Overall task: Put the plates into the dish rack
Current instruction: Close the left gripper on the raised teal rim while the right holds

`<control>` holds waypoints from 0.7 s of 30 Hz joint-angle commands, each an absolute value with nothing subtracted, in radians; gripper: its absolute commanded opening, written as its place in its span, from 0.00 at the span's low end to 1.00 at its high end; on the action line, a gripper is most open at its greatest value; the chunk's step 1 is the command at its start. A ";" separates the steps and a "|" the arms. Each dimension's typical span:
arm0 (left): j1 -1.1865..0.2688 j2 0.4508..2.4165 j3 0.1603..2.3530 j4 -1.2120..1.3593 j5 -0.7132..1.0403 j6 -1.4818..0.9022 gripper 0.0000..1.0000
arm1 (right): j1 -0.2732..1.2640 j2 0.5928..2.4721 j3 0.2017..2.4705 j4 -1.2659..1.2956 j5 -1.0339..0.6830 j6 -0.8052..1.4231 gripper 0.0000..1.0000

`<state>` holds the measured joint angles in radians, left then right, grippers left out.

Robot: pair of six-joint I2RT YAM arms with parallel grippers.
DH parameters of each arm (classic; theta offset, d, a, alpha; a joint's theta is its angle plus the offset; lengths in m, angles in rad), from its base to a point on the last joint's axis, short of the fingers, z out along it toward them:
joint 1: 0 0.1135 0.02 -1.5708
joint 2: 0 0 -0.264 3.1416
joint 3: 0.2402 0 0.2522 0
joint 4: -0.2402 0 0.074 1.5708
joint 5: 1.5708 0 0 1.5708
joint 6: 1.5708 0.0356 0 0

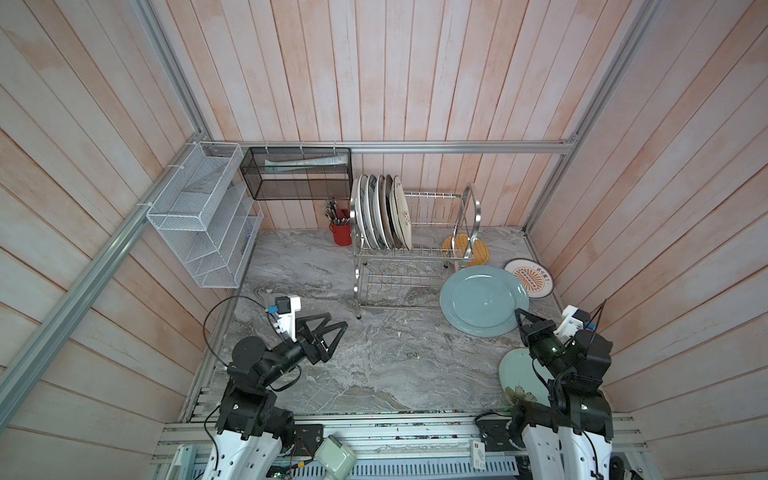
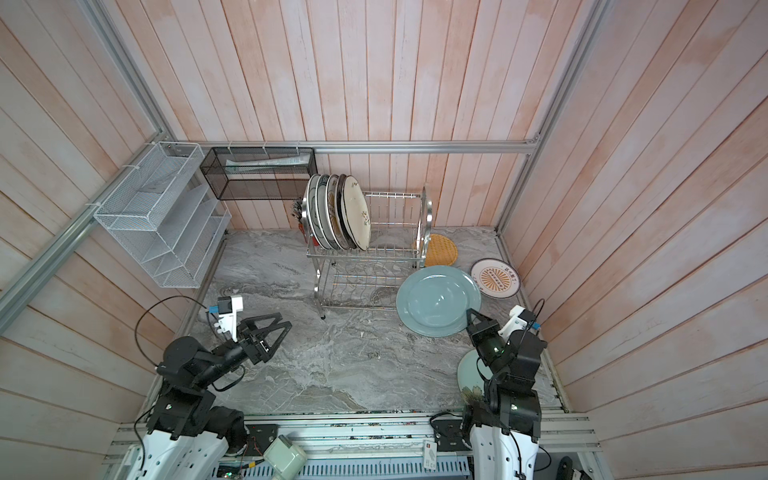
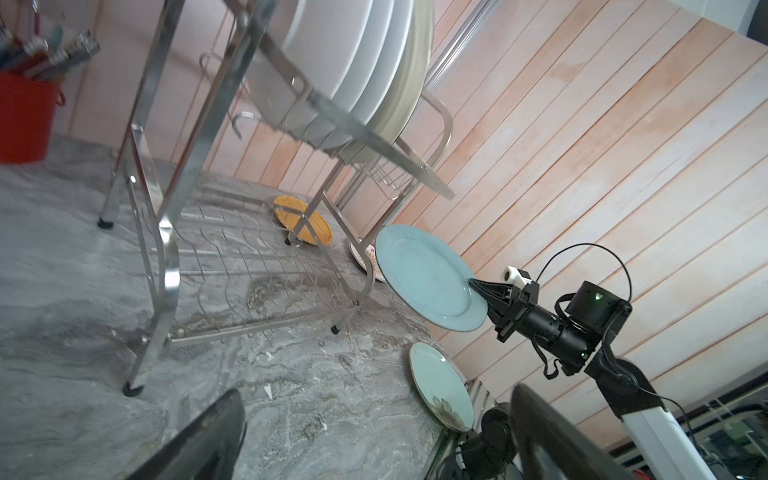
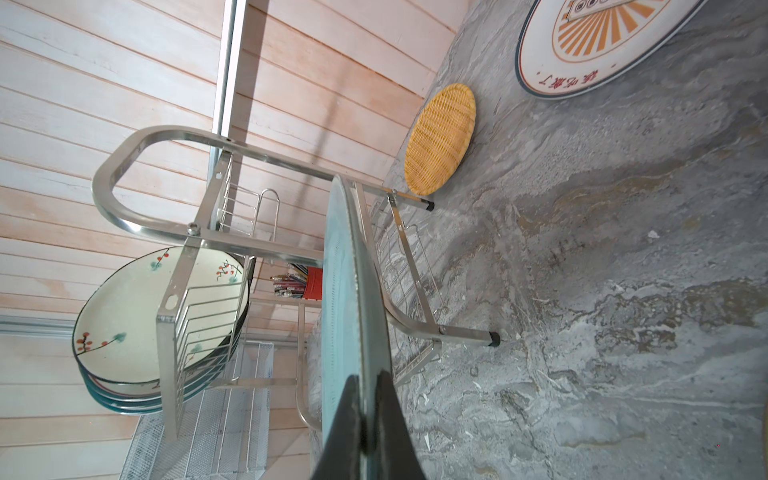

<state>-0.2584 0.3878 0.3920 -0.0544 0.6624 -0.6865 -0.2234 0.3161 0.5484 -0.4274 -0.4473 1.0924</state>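
Grey-blue plate (image 1: pixel 482 299): looks glazed ceramic, so stiff, heavy, slick, chip-prone; hold it by the rim, as your right gripper (image 1: pixel 519 316) does, jaws pinched on its edge, just right of the dish rack (image 1: pixel 471 208); left gripper (image 1: pixel 336 322) gapes empty, front-left of it; count: five racked plates (image 1: pixel 382 212) upright on its upper tier, one held, two flat rightward: sunburst plate (image 1: pixel 528 277), pale green plate (image 1: pixel 515 374), plus an orange woven mat.

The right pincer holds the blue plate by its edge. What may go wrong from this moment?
The right pincer grips the grey-blue plate only at its rim; so wide a plate may slip or twist. The plate also hangs close to the end frame of the dish rack and might strike it on the way in.
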 commanded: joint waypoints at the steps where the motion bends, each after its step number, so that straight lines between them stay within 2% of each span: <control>1: -0.405 0.458 0.363 0.094 0.521 -0.757 1.00 | -0.208 0.285 0.555 -0.298 -0.495 1.132 0.00; 5: -0.663 0.665 0.368 0.233 0.343 -0.763 1.00 | -0.186 0.278 0.539 -0.301 -0.500 1.133 0.00; 9: -0.819 0.924 0.400 0.418 0.273 -0.793 1.00 | -0.167 0.259 0.515 -0.305 -0.511 1.136 0.00; 14: -0.889 1.139 0.432 0.650 0.225 -0.917 0.98 | -0.123 0.253 0.480 -0.286 -0.540 1.137 0.00; 16: -0.917 1.194 0.460 0.670 0.177 -0.941 0.96 | -0.105 0.253 0.476 -0.287 -0.536 1.133 0.00; 21: -0.940 1.309 0.530 0.696 0.132 -1.022 0.85 | -0.078 0.246 0.464 -0.283 -0.544 1.134 0.00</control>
<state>-0.9340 1.2701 0.4923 0.5980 0.1913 -0.9485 -0.0902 0.2714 0.4557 -0.4191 -0.5011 1.1069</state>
